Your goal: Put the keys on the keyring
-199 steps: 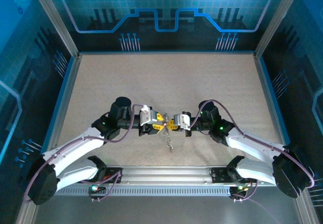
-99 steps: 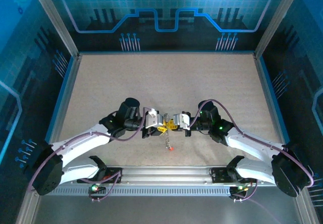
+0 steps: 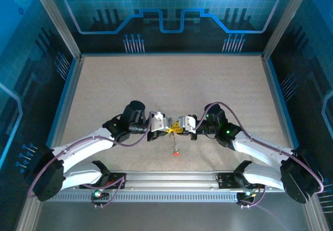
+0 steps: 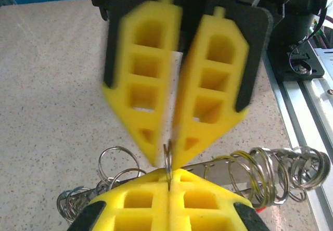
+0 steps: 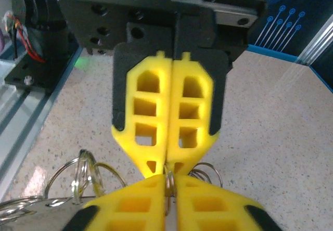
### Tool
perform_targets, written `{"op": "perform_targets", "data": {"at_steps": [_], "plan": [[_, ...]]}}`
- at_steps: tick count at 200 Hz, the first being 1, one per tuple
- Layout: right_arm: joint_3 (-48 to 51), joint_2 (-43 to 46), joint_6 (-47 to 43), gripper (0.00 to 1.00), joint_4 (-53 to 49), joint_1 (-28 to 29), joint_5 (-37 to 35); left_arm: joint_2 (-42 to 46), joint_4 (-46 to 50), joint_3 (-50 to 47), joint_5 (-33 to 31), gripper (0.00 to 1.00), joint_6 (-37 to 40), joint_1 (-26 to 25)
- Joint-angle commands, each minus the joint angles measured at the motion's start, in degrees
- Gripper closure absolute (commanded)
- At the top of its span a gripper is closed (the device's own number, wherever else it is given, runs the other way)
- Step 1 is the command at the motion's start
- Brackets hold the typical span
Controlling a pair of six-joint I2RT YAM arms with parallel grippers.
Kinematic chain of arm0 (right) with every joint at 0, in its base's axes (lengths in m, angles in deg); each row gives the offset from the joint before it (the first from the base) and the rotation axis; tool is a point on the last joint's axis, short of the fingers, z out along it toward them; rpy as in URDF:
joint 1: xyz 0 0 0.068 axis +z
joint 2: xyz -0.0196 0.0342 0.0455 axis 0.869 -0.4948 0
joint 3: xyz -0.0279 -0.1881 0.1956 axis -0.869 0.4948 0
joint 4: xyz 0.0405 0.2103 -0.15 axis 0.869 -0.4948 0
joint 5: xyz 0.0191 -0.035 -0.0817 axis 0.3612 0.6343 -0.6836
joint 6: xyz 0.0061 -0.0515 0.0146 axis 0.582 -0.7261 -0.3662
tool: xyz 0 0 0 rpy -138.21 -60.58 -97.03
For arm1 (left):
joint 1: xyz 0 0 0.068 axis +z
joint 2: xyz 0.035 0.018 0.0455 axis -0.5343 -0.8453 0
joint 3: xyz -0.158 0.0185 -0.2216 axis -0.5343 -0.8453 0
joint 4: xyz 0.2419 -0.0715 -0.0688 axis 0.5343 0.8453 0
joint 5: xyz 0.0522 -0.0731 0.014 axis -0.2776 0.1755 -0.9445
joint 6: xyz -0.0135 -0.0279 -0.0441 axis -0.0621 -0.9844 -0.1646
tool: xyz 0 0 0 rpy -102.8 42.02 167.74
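Keyring [image 4: 168,161] hung mid-air between both tools, keys [image 3: 176,150] dangling over tabletop [image 3: 156,85]. Left tool [image 4: 169,176] clenched on rim; right tool [image 5: 167,185] slightly parted. Judged: left's pinch alone needed to hold the ring firm and level.

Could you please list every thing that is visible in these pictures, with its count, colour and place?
keyring: one, thin grey, seen edge-on between the meeting fingertips, mid-table.
small rings: many, silvery, bunched on either side of the fingertips.
strand: one, silvery, running from the grippers toward the near edge.
red-headed key: one seen, red, at the strand's near end.
table: one, speckled beige, under everything.
rail: one, silvery, along the near edge.
left gripper: one, yellow fingers, shut on the keyring.
right gripper: one, yellow fingers, tips at the keyring, facing the left gripper; grip unclear.
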Motion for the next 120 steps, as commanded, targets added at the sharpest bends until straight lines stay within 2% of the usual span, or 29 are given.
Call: {"op": "perform_targets", "data": {"at_steps": [1, 32, 58, 120], "plan": [[0.10, 2.85, 1.25, 0.71, 4.70, -0.28, 2.02, 2.89, -7.66, -2.63, 0.88, 1.00, -0.56, -0.49], [3.17, 5.49, 3.50, 0.63, 6.89, -2.64, 6.58, 4.46, -16.51, -6.38, 3.06, 1.00, -2.65, -0.36], [5.30, 8.20, 6.63, 0.68, 8.65, -4.36, 7.38, 3.69, -24.94, -8.66, 6.73, 1.00, -4.15, -0.30], [7.34, 9.01, 10.95, 0.67, 11.79, -5.17, 9.27, 2.34, -33.49, -9.26, 8.94, 1.00, -7.93, -0.03]]}}
